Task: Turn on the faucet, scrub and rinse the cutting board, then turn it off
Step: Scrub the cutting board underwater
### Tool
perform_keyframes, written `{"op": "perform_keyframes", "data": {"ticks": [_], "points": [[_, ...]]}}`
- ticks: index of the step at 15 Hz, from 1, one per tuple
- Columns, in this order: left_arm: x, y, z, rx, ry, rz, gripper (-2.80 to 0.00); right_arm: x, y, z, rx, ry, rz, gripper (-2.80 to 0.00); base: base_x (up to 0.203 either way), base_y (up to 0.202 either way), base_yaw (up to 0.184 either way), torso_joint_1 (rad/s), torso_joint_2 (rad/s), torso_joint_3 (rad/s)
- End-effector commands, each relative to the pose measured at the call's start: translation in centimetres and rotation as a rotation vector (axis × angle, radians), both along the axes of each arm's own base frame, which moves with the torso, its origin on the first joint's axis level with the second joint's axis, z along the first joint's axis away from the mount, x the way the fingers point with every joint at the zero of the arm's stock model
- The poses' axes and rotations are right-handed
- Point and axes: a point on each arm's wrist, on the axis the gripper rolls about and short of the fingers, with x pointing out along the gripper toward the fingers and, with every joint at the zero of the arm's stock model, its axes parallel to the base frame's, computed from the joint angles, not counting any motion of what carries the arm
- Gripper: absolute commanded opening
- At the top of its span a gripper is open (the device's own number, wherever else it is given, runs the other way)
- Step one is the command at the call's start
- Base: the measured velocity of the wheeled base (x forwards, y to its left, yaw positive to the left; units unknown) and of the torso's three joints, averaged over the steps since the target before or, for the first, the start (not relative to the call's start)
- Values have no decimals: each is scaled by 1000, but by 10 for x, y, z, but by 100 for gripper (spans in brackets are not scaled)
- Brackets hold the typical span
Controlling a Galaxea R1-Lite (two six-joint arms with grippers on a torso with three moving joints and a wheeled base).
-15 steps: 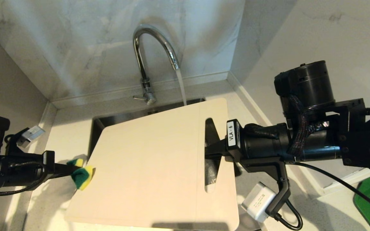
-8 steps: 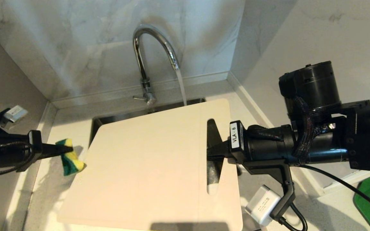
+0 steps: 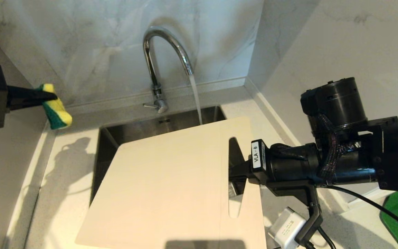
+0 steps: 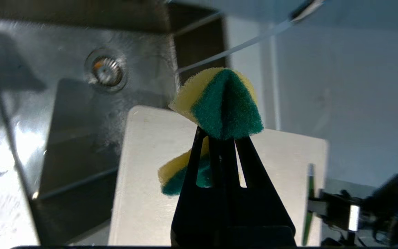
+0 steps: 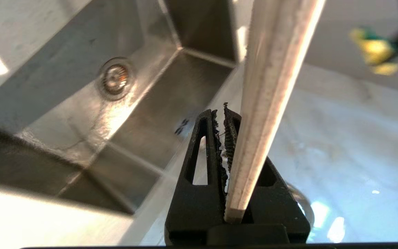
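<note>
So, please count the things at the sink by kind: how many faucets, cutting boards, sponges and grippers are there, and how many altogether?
Faucet: 1
Cutting board: 1
Sponge: 1
Grippers: 2, left gripper and right gripper
Total: 5

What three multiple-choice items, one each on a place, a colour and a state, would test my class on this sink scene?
1. Where is the sponge?
A. lying in the sink
B. up at the left, clear of the cutting board
C. pressed on the board

2. Which colours has the sponge?
A. yellow and green
B. pink and white
C. all blue

3. What is the state of the faucet?
A. dry
B. dripping only
C. running

Answers: 1 B, the left gripper holds it beside the wall; 2 A, both wrist views show those colours; 3 C, a stream falls from the spout behind the board's far edge.
</note>
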Motion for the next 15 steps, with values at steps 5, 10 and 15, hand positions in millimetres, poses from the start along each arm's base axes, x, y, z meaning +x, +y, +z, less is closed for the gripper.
{"op": "perform_keyframes", "data": {"ticks": [5,10,15], "points": [[-17,-4,21,-20,-103,-60,-280,22,7,27,-149,-3,-77,-280,0,0,0,0,0,0],[-13,-4,15,-91,-131,-105,-280,47,17,21,-234,-24,-112,-280,0,0,0,0,0,0],[-2,-4,3,-99,-143,-131,-280,68,11,16,-278,-60,-152,-280,0,0,0,0,0,0]]}}
